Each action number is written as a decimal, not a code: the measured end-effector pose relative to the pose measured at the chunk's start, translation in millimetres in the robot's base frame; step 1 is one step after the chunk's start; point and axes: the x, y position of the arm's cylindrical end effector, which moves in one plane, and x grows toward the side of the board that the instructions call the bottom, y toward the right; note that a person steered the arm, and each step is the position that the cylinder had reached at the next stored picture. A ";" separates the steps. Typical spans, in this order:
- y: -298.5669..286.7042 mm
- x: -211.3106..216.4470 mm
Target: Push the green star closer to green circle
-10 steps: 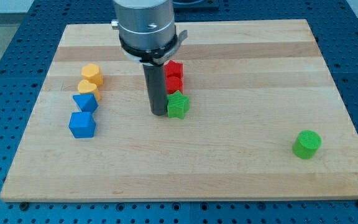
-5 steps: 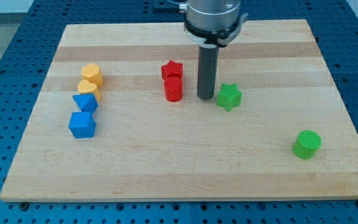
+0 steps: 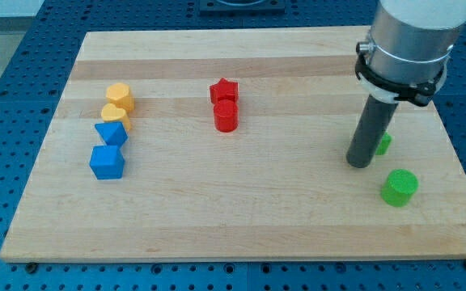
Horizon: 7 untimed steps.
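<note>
Blue blocks (image 3: 108, 162) and yellow blocks (image 3: 119, 97) sit far to view's left of green circle (image 3: 399, 187); red blocks (image 3: 225, 115) nearer. My tip (image 3: 359, 162) rests up-left of circle, rod hiding most of green star (image 3: 385, 144), shape barely readable. End effector: plain rod, nothing gripped.

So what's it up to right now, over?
My tip at the green star's left, star mostly hidden behind rod. Green circle just below-right. Nothing between them.
</note>
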 end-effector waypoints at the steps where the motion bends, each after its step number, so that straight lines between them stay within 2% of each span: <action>1: -30.5 -21.6; 2: -48.2 -82.8; 3: 0.6 -119.1; 4: 16.0 -115.3; 5: 29.3 -69.7; 7: 40.5 -23.6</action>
